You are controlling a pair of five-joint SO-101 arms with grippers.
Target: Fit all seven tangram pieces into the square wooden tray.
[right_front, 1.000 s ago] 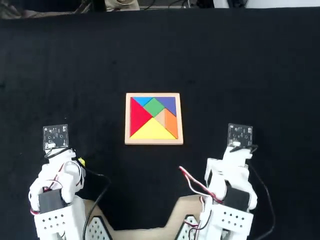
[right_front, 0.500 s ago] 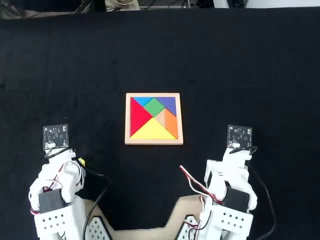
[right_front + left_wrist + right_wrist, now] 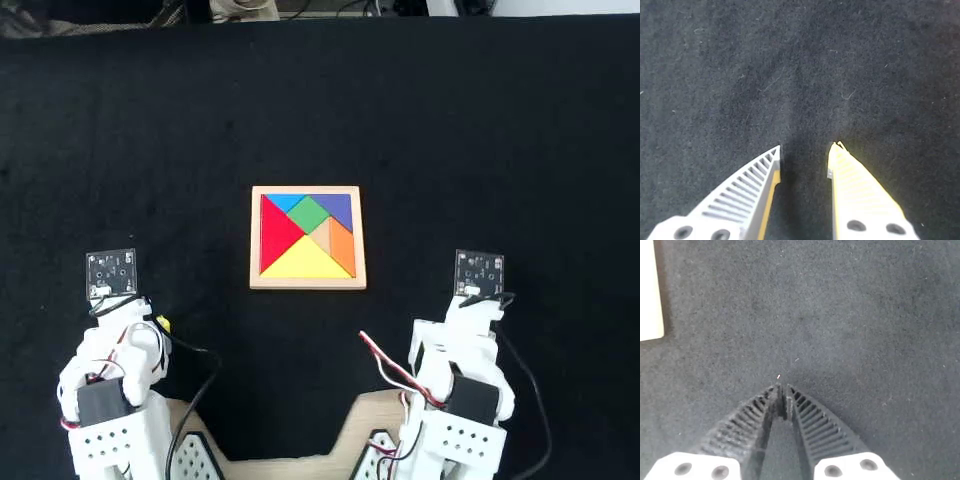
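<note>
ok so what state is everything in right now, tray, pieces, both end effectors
wooden tray: flat on the black cloth, full
tangram pieces: all seven seated inside the tray, forming the square
left end effector: open, empty, over bare cloth
right end effector: shut, holding nothing, over bare cloth

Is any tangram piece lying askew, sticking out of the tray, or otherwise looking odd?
Nothing stands out. The seven tangram pieces lie flat inside the wooden tray, filling it without visible gaps. The left hand and the right hand are over bare black cloth, away from the tray.
</note>
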